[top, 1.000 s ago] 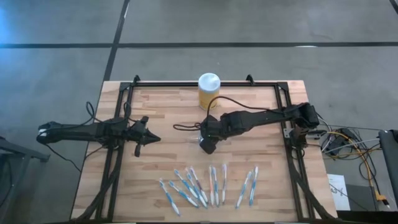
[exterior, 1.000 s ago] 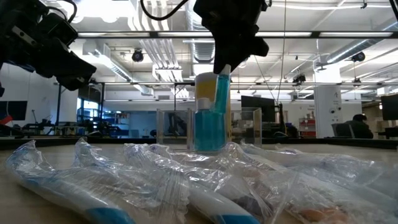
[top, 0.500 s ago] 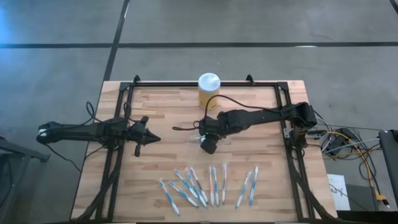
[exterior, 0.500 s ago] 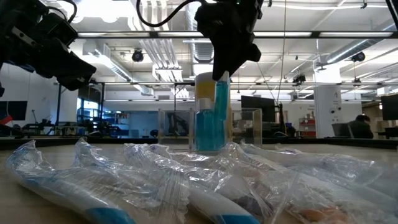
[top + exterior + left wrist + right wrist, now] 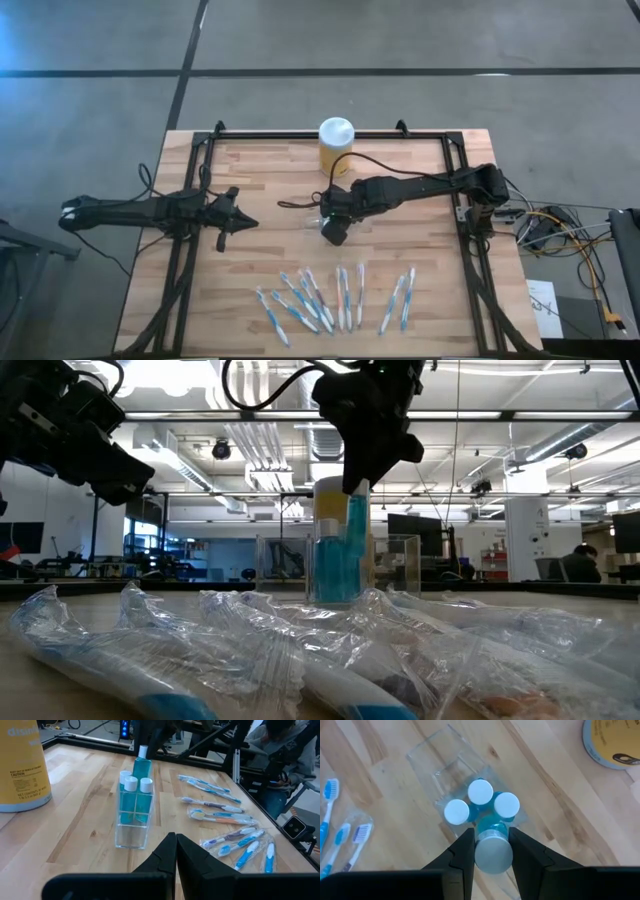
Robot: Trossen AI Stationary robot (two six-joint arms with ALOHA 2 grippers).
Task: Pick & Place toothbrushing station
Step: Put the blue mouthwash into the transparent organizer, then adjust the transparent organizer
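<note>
So here's where the toothbrushing station stands. The clear holder sits near the middle of the table, just toward 6 o'clock from the yellow jar up at 12. Three white-capped blue tubes are already standing in one end of it, bunched together. The other end looks bare (it's see-through plastic, so I can't tell for sure).

The right gripper is right above the holder, pinching a fourth tube by its cap, one finger on each side. The tube hangs upright beside the three already parked. From the low view its bottom seems to be down among the others, but I can't tell if it's resting on the holder floor or hanging free. I'd call this step mid-placement: it needs lowering the rest of the way and a release.

The left gripper is parked over at 9 o'clock, well apart from everything, fingers pressed together and holding nothing.

What's left is most of the job, I'd say. The wrapped toothbrushes are all lying in a loose row along the 6 o'clock edge, roughly ten of them, none in the holder yet. Those crinkly wrappers will probably be fiddly to grab flat off the wood.
</note>
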